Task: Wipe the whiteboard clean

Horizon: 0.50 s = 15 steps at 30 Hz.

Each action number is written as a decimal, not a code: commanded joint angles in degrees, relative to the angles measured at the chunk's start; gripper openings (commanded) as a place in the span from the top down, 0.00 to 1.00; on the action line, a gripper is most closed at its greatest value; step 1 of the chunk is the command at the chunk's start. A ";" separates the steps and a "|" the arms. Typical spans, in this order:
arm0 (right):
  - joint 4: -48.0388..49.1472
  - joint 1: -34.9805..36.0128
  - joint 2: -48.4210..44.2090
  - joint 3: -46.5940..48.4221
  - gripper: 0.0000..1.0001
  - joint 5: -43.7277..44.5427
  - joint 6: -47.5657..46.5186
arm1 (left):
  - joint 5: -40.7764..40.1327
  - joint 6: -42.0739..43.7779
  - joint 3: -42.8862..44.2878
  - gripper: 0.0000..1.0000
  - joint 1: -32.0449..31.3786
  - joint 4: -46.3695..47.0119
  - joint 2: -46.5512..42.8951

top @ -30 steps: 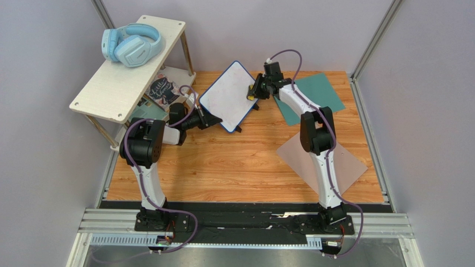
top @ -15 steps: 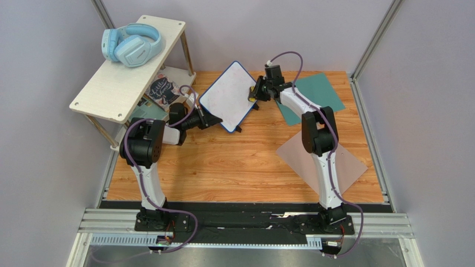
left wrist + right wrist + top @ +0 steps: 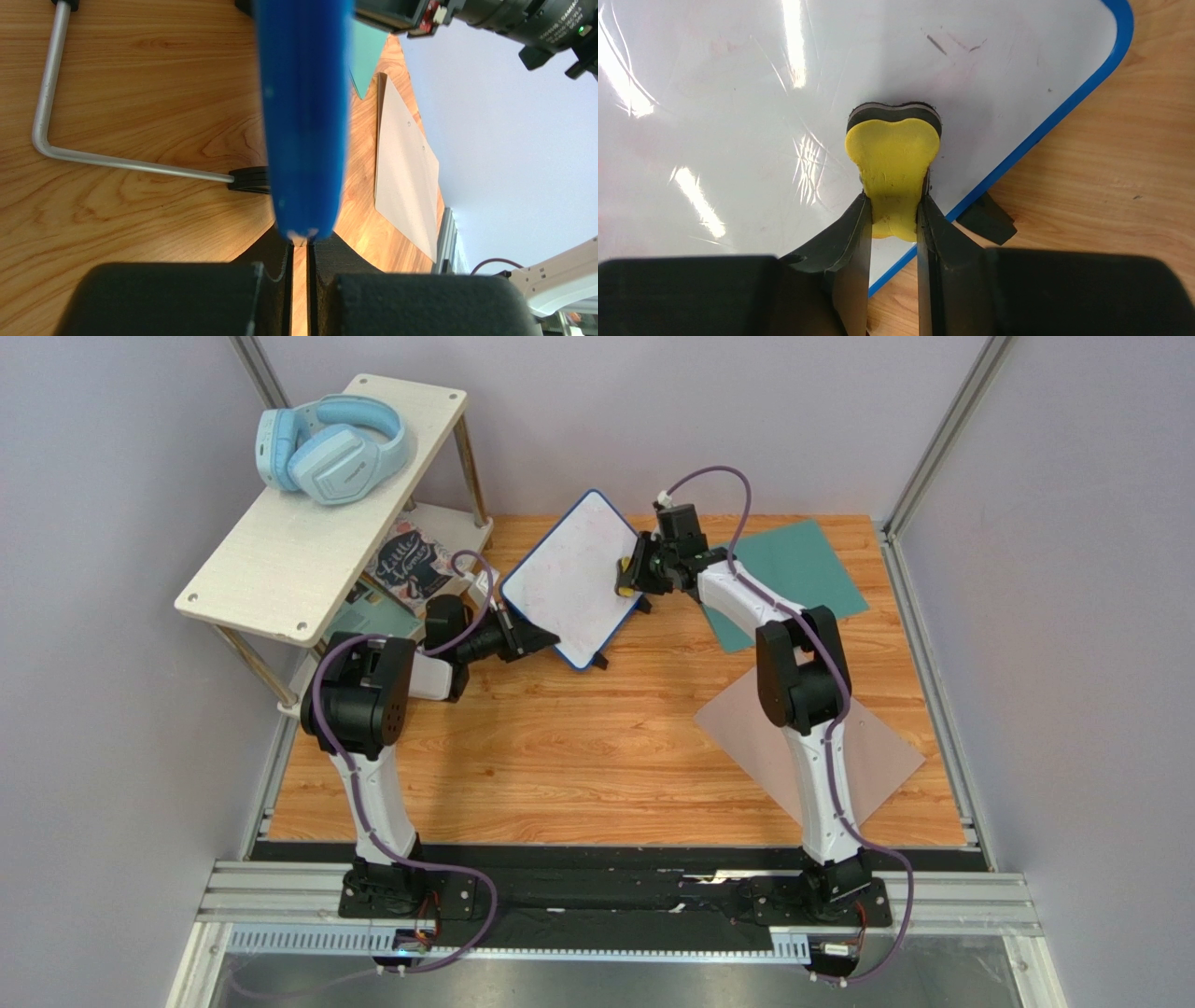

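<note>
The whiteboard (image 3: 568,577), white with a blue frame, stands tilted at the back of the wooden table. My left gripper (image 3: 537,634) is shut on its lower left frame edge; in the left wrist view the blue frame (image 3: 303,105) runs down into the closed jaws of the left gripper (image 3: 300,245). My right gripper (image 3: 634,569) is shut on a yellow eraser (image 3: 894,150) with a dark felt underside. The eraser is pressed flat on the whiteboard (image 3: 738,105) near its right edge, between the tips of the right gripper (image 3: 892,210). Faint pink smears and small dark marks show on the glossy surface.
A pale shelf (image 3: 302,546) holding light-blue headphones (image 3: 330,448) stands at the back left. A teal sheet (image 3: 807,560) lies at the back right, a grey-brown sheet (image 3: 877,749) nearer on the right. The board's metal support leg (image 3: 105,159) rests on the table.
My right gripper has slid the eraser a little down along the board's right side. The left arm and the board have not moved.
</note>
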 commanded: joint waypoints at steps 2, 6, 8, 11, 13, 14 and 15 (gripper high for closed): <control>-2.19 4.65 -0.41 -5.78 1.00 -3.10 0.47 | 3.33 1.15 -0.32 1.00 -0.98 0.77 0.59; -2.10 4.75 -0.76 -8.42 1.00 -3.01 0.82 | 3.33 1.15 -0.50 1.00 -0.98 0.77 0.32; -2.02 4.66 -0.93 -9.92 1.00 -2.66 1.35 | 3.42 1.15 -0.41 1.00 -0.98 0.86 0.32; -1.14 3.61 -1.20 -12.20 1.00 -4.41 3.54 | 3.33 1.15 -0.59 1.00 -0.98 0.86 0.24; -0.61 3.34 -1.46 -13.34 1.00 -5.29 4.51 | 3.33 1.15 -0.59 1.00 -0.98 0.95 0.24; -0.18 2.90 -1.55 -14.22 1.00 -5.56 4.86 | 3.33 1.15 -0.59 1.00 -0.98 0.95 0.24; -0.08 2.81 -1.64 -14.49 1.00 -5.74 5.12 | 3.33 1.06 -0.59 1.00 -0.89 1.03 0.24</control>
